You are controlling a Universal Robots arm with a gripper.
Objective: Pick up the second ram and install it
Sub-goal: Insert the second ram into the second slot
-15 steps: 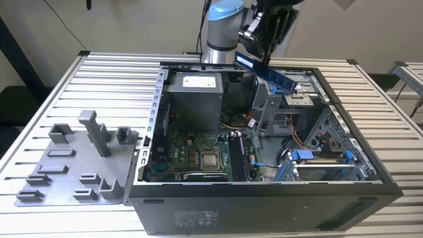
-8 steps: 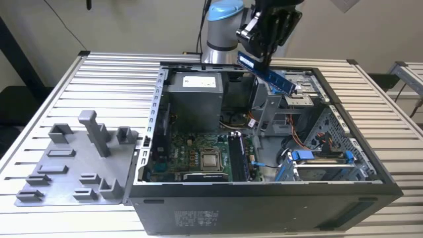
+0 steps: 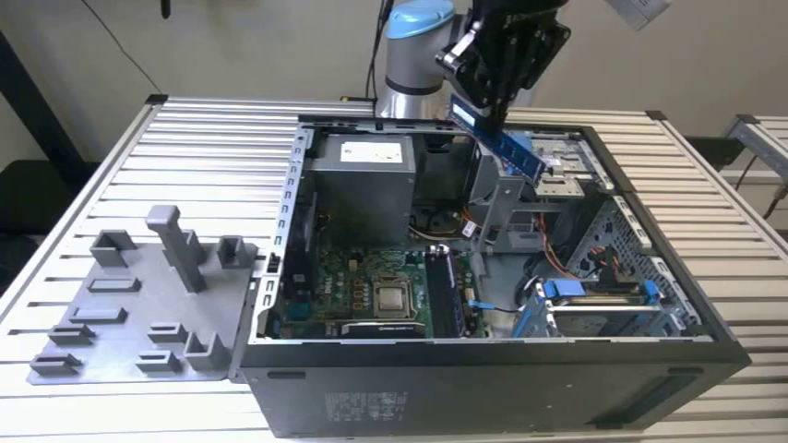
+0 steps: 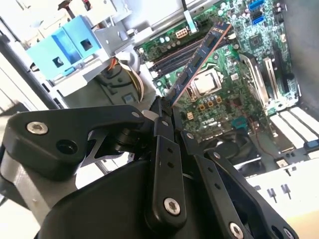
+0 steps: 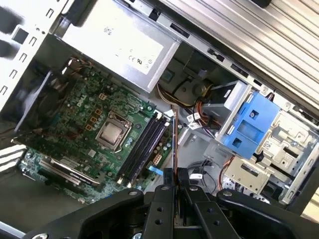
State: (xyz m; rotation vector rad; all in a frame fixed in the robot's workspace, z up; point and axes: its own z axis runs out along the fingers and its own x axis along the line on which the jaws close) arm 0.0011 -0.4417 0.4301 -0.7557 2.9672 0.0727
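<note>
Second ram (image 4: 199,56) — tight between the jaws.

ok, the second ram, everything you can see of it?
The second ram is a long, thin, flat board, dark with bluish chips and a coppery contact edge in the second wrist view. The tool is shut near the middle; both ends jut out tilted, in the air above the open computer case, beside the motherboard, touching nothing else.
</note>
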